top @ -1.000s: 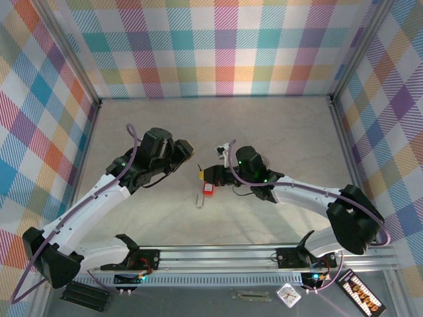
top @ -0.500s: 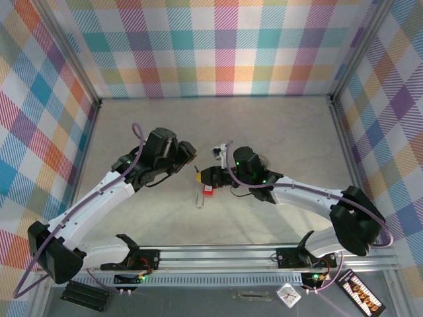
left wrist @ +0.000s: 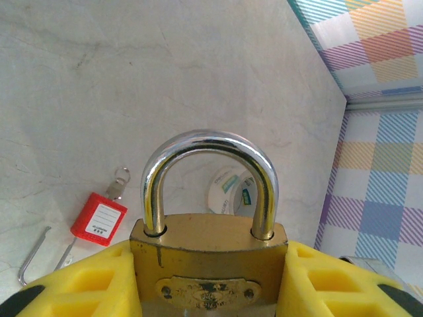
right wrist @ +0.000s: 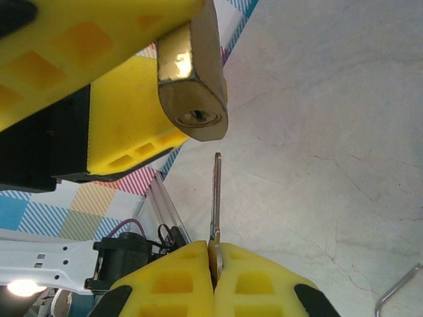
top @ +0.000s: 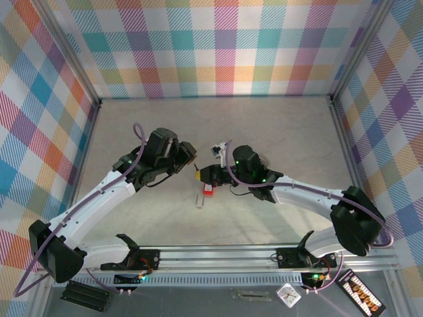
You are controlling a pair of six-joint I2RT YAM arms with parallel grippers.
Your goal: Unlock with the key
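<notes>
My left gripper (top: 190,158) is shut on a brass padlock (left wrist: 208,257), its yellow fingers (left wrist: 79,284) clamping the body from both sides. The silver shackle (left wrist: 208,148) stands closed above them. In the right wrist view the padlock (right wrist: 192,72) hangs at the top with its keyhole (right wrist: 196,117) facing me. My right gripper (right wrist: 216,254) is shut on the key (right wrist: 216,191). The blade points up at the keyhole, its tip a short gap below and slightly right of it. A red padlock lies on the table below the right gripper (top: 206,174).
A thin bent metal hook (top: 200,200) lies on the grey floor just below the red padlock. A white roll (left wrist: 231,191) shows through the shackle, beyond the padlock. Plaid walls (top: 225,46) close in the back and both sides.
The left gripper has shifted a little right and toward the right gripper with the padlock. The right gripper edged slightly left with the key. Both grips are unchanged.
</notes>
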